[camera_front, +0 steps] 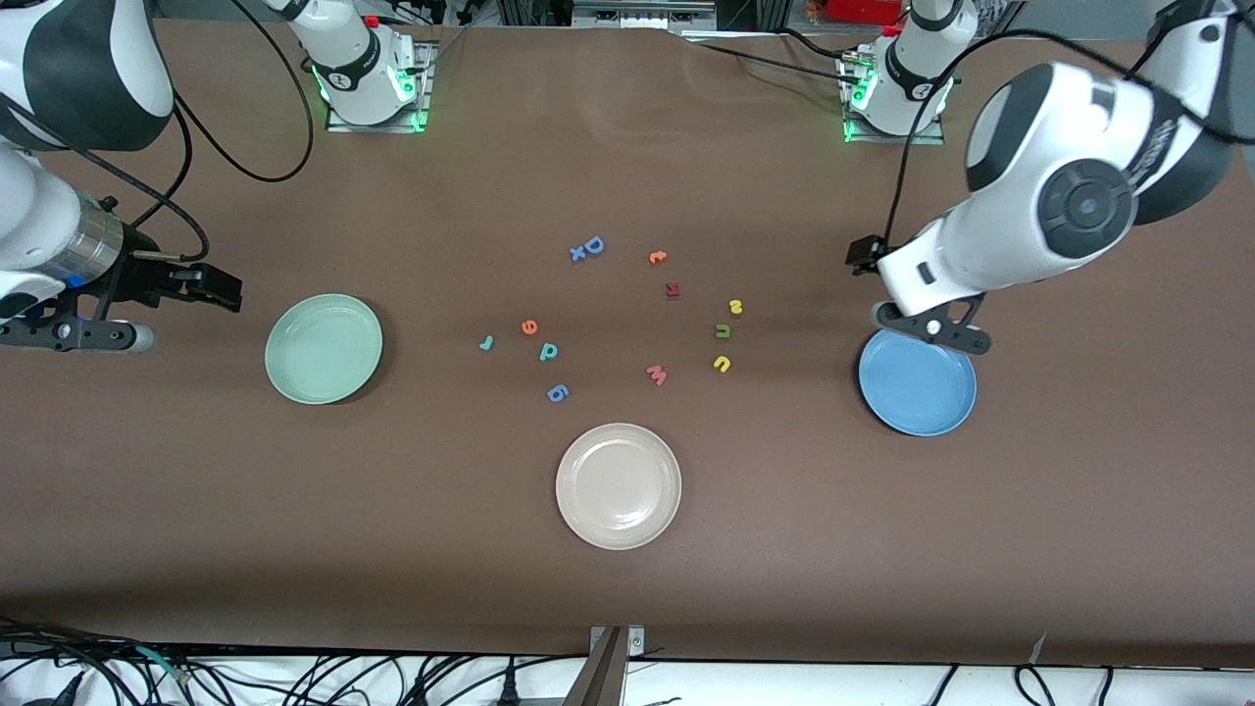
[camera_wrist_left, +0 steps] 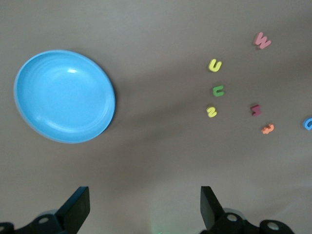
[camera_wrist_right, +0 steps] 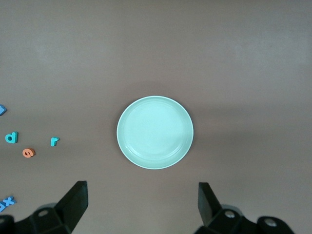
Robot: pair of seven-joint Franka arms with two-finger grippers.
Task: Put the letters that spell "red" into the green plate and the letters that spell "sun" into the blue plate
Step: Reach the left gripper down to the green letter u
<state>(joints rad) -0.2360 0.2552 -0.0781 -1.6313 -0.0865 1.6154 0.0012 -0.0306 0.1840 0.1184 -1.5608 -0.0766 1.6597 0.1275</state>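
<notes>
The pale green plate (camera_front: pixel 324 348) (camera_wrist_right: pixel 155 132) lies toward the right arm's end and the blue plate (camera_front: pixel 917 382) (camera_wrist_left: pixel 64 96) toward the left arm's end. Both plates hold nothing. Between them lie a teal r (camera_front: pixel 486 342) (camera_wrist_right: pixel 54 141), an orange e (camera_front: pixel 529 327) (camera_wrist_right: pixel 29 153) and a teal d (camera_front: pixel 548 351) (camera_wrist_right: pixel 11 137). A yellow s (camera_front: pixel 735 307) (camera_wrist_left: pixel 211 112), a green n (camera_front: pixel 723 331) (camera_wrist_left: pixel 218 90) and a yellow u (camera_front: pixel 722 364) (camera_wrist_left: pixel 215 65) sit closer to the blue plate. My left gripper (camera_front: pixel 931 328) (camera_wrist_left: pixel 145 209) hangs open and holds nothing over bare table beside the blue plate. My right gripper (camera_front: pixel 83 335) (camera_wrist_right: pixel 142 204) hangs open, also holding nothing, over bare table beside the green plate.
A beige plate (camera_front: pixel 618 485) lies nearer the front camera than the letters. Other letters are scattered mid-table: a pink w (camera_front: pixel 656 374), a blue 6 (camera_front: pixel 557 393), a dark red letter (camera_front: pixel 673 289), a small orange letter (camera_front: pixel 657 257), a blue D (camera_front: pixel 593 245) and a blue x (camera_front: pixel 577 254).
</notes>
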